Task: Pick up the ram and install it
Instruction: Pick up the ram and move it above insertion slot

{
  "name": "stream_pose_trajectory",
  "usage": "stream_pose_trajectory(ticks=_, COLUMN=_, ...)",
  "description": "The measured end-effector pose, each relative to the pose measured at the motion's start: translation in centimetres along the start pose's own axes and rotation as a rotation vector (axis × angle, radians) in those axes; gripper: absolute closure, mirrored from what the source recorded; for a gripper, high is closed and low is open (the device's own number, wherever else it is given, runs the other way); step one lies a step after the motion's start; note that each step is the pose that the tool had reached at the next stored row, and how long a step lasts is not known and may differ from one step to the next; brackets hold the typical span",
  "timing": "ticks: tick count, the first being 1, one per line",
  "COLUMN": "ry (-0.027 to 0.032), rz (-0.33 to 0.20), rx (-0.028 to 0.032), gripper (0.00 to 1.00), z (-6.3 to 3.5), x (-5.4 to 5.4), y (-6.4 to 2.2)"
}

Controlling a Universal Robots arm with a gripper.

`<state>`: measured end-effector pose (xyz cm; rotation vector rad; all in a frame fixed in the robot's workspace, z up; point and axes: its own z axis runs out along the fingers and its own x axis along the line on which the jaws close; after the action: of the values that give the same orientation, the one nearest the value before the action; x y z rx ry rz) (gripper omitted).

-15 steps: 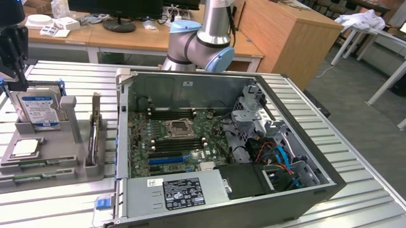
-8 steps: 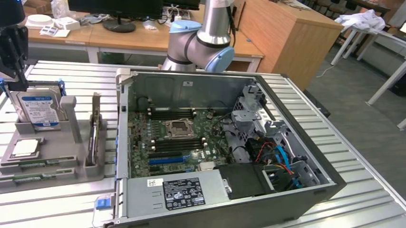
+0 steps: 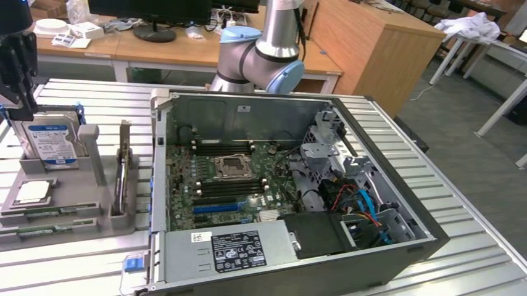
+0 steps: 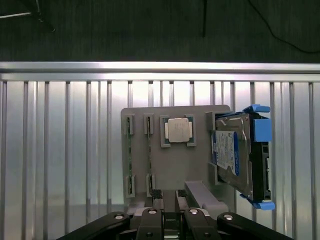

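While the tool hangs over one end of the grey holder, the ram lies just to one side of it.
The tool's pads stand apart, nothing between them. 2 green sticks sit on edge in the holder's slots on the tabletop, between the holder's edge and the processor; the ram is the 1 nearer the tool. Its long axis runs straight away from the tool, parallel to the hard drive, so the pads' gap seems to lie across its thin side.
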<state>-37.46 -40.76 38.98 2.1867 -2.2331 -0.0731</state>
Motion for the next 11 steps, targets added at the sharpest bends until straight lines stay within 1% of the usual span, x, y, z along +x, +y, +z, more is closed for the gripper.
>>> stream_pose_trajectory(ticks=2, ry=-0.0002, rz=0.0, rx=0.0001, gripper=0.76, z=0.05, x=0.0, y=-0.01)
stream_pose_trajectory(ticks=11, ry=0.0, rz=0.0, rx=0.0005, gripper=0.76, z=1.64, x=0.0, y=-0.07)
